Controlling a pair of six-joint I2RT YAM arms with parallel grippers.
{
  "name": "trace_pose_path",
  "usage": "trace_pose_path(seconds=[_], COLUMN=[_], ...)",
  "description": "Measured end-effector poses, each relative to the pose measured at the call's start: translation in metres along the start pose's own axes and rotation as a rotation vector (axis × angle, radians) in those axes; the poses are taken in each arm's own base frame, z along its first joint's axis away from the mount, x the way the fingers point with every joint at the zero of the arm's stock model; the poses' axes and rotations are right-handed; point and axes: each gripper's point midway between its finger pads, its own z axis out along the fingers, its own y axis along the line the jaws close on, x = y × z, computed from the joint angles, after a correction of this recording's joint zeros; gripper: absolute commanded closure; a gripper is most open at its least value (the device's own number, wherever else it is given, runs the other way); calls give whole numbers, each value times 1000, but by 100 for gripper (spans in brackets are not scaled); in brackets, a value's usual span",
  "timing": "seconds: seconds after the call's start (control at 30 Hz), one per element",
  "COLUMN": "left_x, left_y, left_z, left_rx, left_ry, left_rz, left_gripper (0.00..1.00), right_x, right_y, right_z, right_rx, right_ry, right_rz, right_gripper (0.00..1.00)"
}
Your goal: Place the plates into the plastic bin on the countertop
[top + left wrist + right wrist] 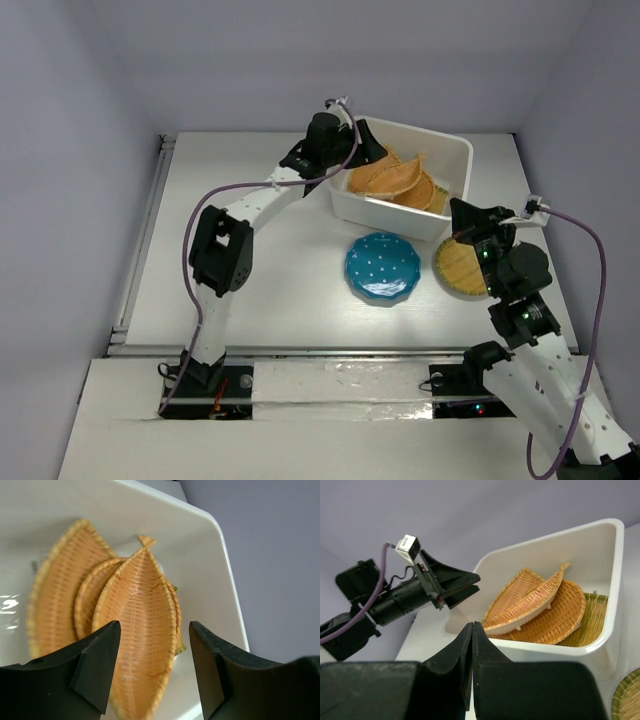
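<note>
The white plastic bin (455, 150) stands at the back right and holds several wicker plates (398, 180): a fan-shaped, a round and a leaf-shaped one on top (142, 625). My left gripper (375, 150) hangs over the bin's left end, open and empty, above the leaf-shaped plate. The teal-blue dotted plate (382, 267) lies on the countertop in front of the bin. A round wicker plate (458, 268) lies to its right, partly under my right gripper (462, 222). My right gripper (472, 630) is shut and empty, pointing at the bin (560, 655).
A metal rail (140, 235) runs along the countertop's left edge. Grey walls close in the left, back and right sides. Both arms' cables loop above the surface.
</note>
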Motion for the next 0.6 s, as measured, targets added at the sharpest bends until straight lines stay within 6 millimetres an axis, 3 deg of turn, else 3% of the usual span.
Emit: trace_pose_path(seconds=[0.07,0.17,0.3,0.4,0.43,0.47,0.5,0.6], left_x=[-3,-14,-38,-46,-43,-37,-30,12], left_y=[-1,-14,-52,-82,-88,-90,-90,-66], left_z=[-11,-43,-117,-175,-189,-201,-209,-210], left_rx=[-15,-19,27,87,102,110,110,44], left_ry=[-22,-70,-215,-343,-373,-392,-399,-361], left_rz=[16,45,96,134,145,150,150,156], left_gripper=[45,46,52,69,74,90,96,100], right_x=[1,2,6,15,19,22,27,34], right_y=[-1,-4,-9,-15,-17,-19,-21,-26], right_z=[1,2,5,10,11,13,14,14], right_rx=[6,19,43,68,76,83,92,110], right_ry=[3,3,9,36,48,59,73,99], right_rz=[-1,-3,-5,-13,-16,-18,-21,-25], right_gripper=[95,99,100,100,100,100,100,100])
